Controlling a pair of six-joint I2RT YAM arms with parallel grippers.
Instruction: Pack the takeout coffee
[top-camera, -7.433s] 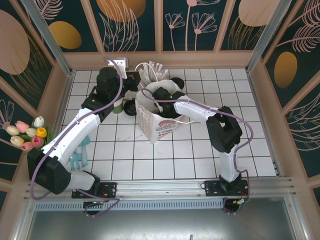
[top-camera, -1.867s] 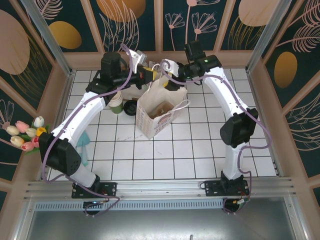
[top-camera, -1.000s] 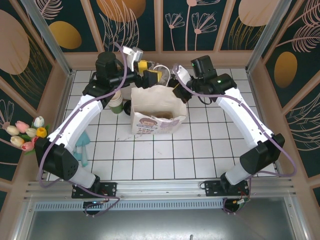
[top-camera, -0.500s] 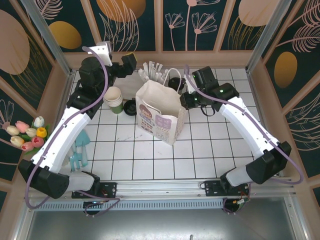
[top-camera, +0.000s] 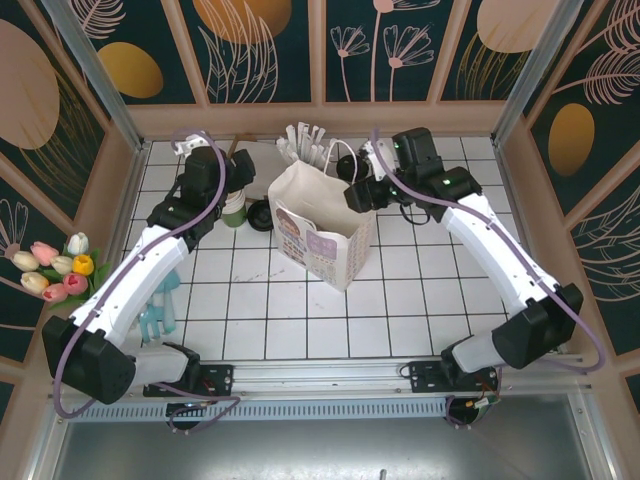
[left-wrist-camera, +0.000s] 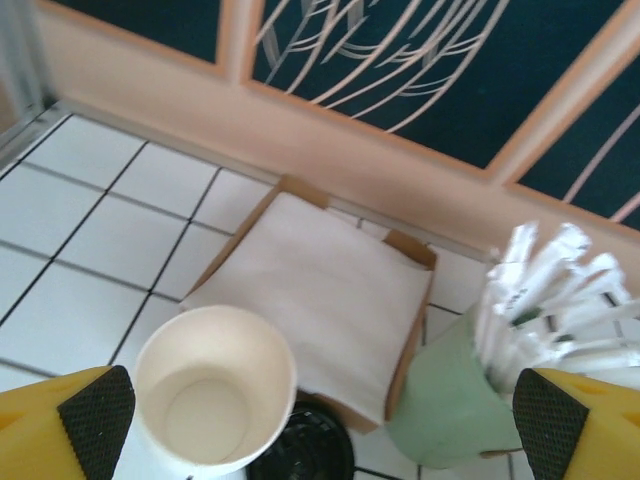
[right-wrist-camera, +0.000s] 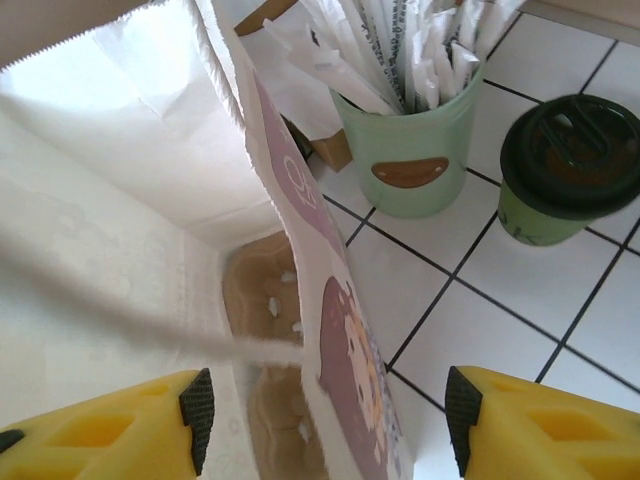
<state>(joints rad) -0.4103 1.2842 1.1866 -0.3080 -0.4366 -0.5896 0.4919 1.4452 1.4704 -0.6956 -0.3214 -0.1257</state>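
- Right wrist view: the right fingers (right-wrist-camera: 530, 425) stand wide apart and hold nothing. The printed wall of the paper bag (right-wrist-camera: 340, 380) runs up between them without being pinched.
- Same view: the takeout coffee (right-wrist-camera: 568, 165) stands upright on the table (right-wrist-camera: 480, 330), outside the bag. It is ahead and to the right of the fingers, just beside the straw holder (right-wrist-camera: 415, 150). Its long axis is vertical and its lid faces up.
- Left wrist view: the left fingers (left-wrist-camera: 575, 425) are fully spread and empty above a cream cup (left-wrist-camera: 215, 400), a loose black lid (left-wrist-camera: 300, 455) and a napkin tray (left-wrist-camera: 330, 290).
- Top view: the right arm hangs over the bag's far corner, close to the coffee. The left arm is beyond the straw holder from it. The right arm looks nearer for a sideways grasp.
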